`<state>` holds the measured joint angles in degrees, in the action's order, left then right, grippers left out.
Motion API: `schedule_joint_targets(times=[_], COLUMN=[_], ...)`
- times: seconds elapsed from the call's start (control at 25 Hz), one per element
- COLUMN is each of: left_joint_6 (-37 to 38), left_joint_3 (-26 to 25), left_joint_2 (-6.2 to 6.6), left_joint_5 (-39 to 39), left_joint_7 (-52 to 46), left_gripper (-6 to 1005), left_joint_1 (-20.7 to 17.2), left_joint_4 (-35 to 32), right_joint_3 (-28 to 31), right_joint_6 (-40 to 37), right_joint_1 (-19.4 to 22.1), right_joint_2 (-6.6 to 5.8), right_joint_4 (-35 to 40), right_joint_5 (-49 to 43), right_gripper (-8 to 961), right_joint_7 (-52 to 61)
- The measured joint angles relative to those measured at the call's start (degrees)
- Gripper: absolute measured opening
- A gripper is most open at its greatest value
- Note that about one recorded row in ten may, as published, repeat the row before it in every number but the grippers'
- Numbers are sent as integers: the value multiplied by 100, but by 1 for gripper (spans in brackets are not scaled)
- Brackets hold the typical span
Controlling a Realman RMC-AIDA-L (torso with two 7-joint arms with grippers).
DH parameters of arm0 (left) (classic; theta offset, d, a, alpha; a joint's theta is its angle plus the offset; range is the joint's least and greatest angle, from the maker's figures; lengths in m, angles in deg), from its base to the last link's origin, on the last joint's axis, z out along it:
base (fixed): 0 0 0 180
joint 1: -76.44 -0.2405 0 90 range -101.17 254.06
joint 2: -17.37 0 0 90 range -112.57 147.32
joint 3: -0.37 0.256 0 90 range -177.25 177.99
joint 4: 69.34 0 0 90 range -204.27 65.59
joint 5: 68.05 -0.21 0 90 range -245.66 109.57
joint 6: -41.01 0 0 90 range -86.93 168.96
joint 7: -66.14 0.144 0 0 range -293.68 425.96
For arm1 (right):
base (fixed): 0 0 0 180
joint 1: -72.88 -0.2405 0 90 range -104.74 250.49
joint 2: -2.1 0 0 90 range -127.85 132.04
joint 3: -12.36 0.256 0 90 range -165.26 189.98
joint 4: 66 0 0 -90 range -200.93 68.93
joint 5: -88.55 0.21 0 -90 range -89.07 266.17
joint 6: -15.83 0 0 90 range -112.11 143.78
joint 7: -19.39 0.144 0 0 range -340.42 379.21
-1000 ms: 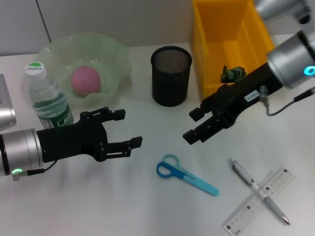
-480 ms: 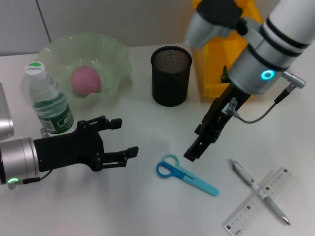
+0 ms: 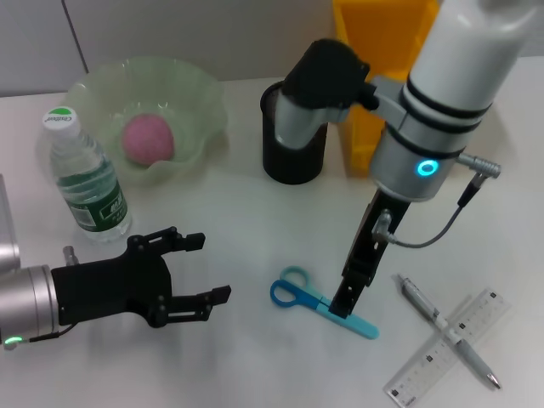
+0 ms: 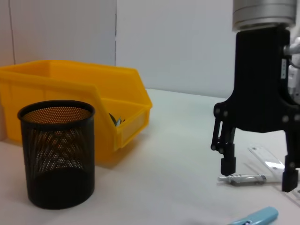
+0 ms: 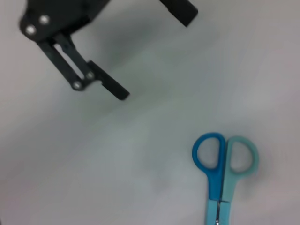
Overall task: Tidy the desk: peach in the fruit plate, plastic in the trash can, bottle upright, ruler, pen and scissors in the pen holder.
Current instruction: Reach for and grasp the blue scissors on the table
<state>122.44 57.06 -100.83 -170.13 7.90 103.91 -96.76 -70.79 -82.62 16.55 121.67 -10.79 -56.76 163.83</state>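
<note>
- The scissors point(image 3: 319, 303) lie flat on the white surface point(image 3: 255, 365), low in the head view and just right of centre, loops toward 10 o'clock and closed blades toward 4 o'clock.
- One loop is dark blue, the other pale teal; the right wrist view shows both loops point(image 5: 225, 157) side by side.
- The right gripper point(image 3: 350, 293) points straight down over the scissors' covered blades, fingers parted with nothing between them; the left wrist view shows its tips point(image 4: 228, 165) above the surface, not touching it.
- The pen point(image 3: 446, 330) lies at 3 o'clock of the scissors, near them, crossing over the clear ruler point(image 3: 450, 344); the two form an X.
- The pen holder point(image 3: 293, 161), black mesh, stands upright at 12 o'clock of the scissors, partly hidden by the right arm's elbow.
- The yellow bin point(image 3: 374, 81) sits just beside the holder at its 2 o'clock; the left wrist view shows something small and dark inside it, too unclear to name.
- The left gripper point(image 3: 200, 268) hangs at 9 o'clock of the scissors, well apart from them, fingers spread wide and empty.
- The bottle point(image 3: 85, 183) stands upright, cap on, at 11 o'clock of the left gripper.
- The peach point(image 3: 149, 138) rests in the green plate point(image 3: 195, 93), just behind the bottle.
</note>
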Motion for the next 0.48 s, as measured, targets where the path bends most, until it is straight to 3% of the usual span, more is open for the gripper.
schedule_joint_targets(times=[0.12,0.48], left_joint_6=[51,269], left_joint_3=[8,292], left_joint_2=[-4,17], left_joint_5=[2,-28], left_joint_7=[102,121], left_gripper=[861,861], left_joint_1=[-34,-163], left_joint_4=[35,23], right_joint_3=[-321,-560], right_joint_6=[176,391], right_joint_1=[-21,-196], right_joint_2=[17,22], right_joint_4=[-84,-476], right_joint_5=[48,226], right_gripper=[797,797], right_joint_7=[161,272])
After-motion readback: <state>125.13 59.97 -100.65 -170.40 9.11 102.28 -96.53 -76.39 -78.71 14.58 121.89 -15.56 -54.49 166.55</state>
